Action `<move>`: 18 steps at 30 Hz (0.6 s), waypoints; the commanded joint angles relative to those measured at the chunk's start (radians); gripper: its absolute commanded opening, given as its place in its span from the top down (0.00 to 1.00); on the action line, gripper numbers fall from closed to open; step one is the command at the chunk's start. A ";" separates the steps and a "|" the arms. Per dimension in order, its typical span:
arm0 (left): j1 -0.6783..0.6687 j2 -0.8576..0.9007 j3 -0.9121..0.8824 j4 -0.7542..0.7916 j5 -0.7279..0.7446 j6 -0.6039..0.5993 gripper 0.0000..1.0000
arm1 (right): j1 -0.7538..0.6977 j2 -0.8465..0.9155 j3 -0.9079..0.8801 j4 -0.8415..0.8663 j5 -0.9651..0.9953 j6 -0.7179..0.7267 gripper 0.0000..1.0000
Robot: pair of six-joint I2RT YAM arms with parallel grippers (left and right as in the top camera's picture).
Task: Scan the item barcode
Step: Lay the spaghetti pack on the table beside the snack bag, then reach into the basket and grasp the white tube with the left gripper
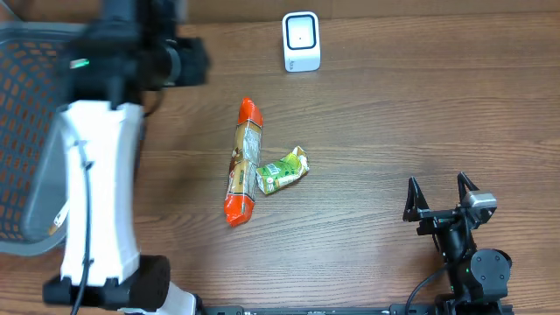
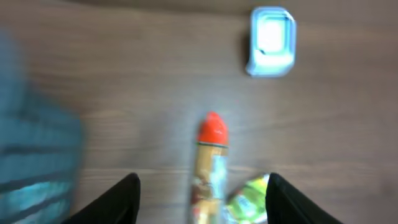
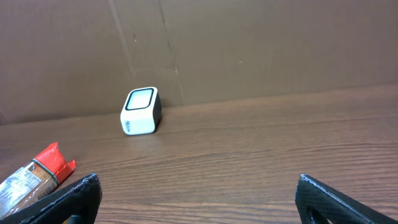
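Observation:
A long snack packet with orange ends (image 1: 244, 162) (image 2: 210, 168) lies on the wooden table, and a small green packet (image 1: 282, 171) (image 2: 247, 200) rests against its lower half. The white barcode scanner (image 1: 301, 41) (image 2: 272, 41) (image 3: 141, 111) stands at the table's far edge. My left gripper (image 2: 203, 178) hangs high above the packets, its fingers partly open with nothing between them; the view is blurred. My right gripper (image 1: 440, 194) (image 3: 198, 186) rests open near the front right, holding nothing. No barcode shows in any view.
A grey mesh basket (image 1: 22, 131) sits at the table's left edge, partly under the white left arm (image 1: 96, 184). Brown cardboard walls (image 3: 249, 43) stand behind the scanner.

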 commanded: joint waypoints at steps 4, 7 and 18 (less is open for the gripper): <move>0.267 -0.042 0.135 -0.157 -0.094 -0.005 0.35 | 0.008 -0.012 -0.011 0.005 0.006 0.003 0.00; 0.437 -0.043 0.122 -0.201 -0.057 -0.041 0.33 | 0.008 -0.011 -0.011 0.005 0.006 0.003 0.00; 0.764 -0.043 -0.306 -0.041 0.002 0.005 0.36 | 0.008 -0.012 -0.011 0.005 0.006 0.003 0.00</move>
